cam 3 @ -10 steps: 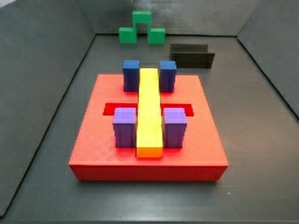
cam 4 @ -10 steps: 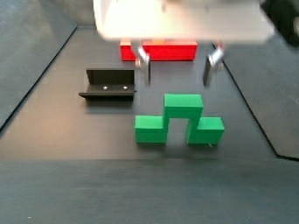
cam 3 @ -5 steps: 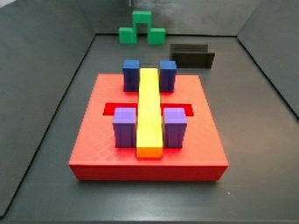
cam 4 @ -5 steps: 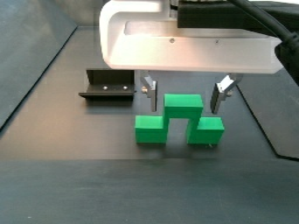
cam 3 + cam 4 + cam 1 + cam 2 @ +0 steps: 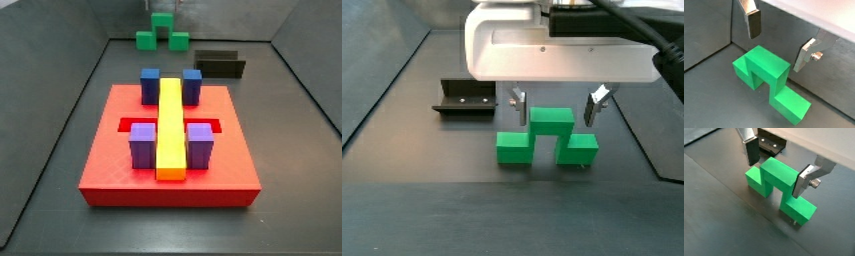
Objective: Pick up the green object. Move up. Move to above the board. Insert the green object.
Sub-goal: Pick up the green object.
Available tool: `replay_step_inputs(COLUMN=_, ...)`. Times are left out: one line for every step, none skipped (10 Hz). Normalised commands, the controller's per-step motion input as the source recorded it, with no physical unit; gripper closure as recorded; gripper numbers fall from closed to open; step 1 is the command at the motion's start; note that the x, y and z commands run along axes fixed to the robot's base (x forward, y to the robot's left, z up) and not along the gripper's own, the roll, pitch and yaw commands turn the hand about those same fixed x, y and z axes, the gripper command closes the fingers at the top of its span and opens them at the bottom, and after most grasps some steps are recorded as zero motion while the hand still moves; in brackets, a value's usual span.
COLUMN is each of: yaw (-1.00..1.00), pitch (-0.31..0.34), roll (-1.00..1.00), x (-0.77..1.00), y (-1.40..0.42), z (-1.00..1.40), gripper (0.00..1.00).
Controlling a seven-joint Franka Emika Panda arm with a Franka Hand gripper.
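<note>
gripper: the gripper (image 5: 553,106) hangs over the green object (image 5: 544,139) in the middle of a side view; its jaws are spread wide apart and hold nothing
fingers: one silver finger (image 5: 752,150) is on each side of the raised middle cube; in one wrist view there is a small gap on each side, so they do not touch it
green object: it sits flat on the dark floor (image 5: 422,200), far from the board (image 5: 120,165); in a side view it is at the top middle of the frame (image 5: 160,33)
which way it points: its long side runs left to right in both side views; the two low cubes are at the ends and the high cube is in the middle, pointing up
fixture: the dark fixture (image 5: 465,97) stands to the left of the green object, apart from it
board: the red board is low in the frame; the yellow bar (image 5: 170,125) runs down its middle with blue blocks (image 5: 150,84) and purple blocks (image 5: 142,144) beside it
open room: bare floor lies between the green object and the board; grey walls (image 5: 60,70) close in on the left and right
</note>
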Motion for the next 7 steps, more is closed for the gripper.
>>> replay_step_inputs(yaw=0.04, pitch=-0.019, roll=-0.11, x=-0.18, y=-0.10, z=-0.25, gripper=0.00)
replay_step_inputs(yaw=0.03, pitch=-0.020, roll=-0.11, x=-0.18, y=-0.12, z=-0.24, gripper=0.00)
replay_step_inputs(yaw=0.05, pitch=-0.019, roll=-0.11, x=-0.12, y=-0.12, z=-0.24, gripper=0.00)
replay_step_inputs(yaw=0.09, pitch=-0.004, roll=-0.09, x=0.00, y=-0.10, z=-0.18, gripper=0.00)
replay_step_inputs(yaw=0.11, pitch=0.000, roll=-0.09, x=0.00, y=-0.09, z=-0.11, gripper=0.00)
replay_step_inputs(yaw=0.11, pitch=0.000, roll=-0.09, x=0.00, y=-0.09, z=-0.09, gripper=0.00)
replay_step_inputs(yaw=0.04, pitch=0.000, roll=-0.08, x=0.00, y=-0.01, z=-0.08, gripper=0.00)
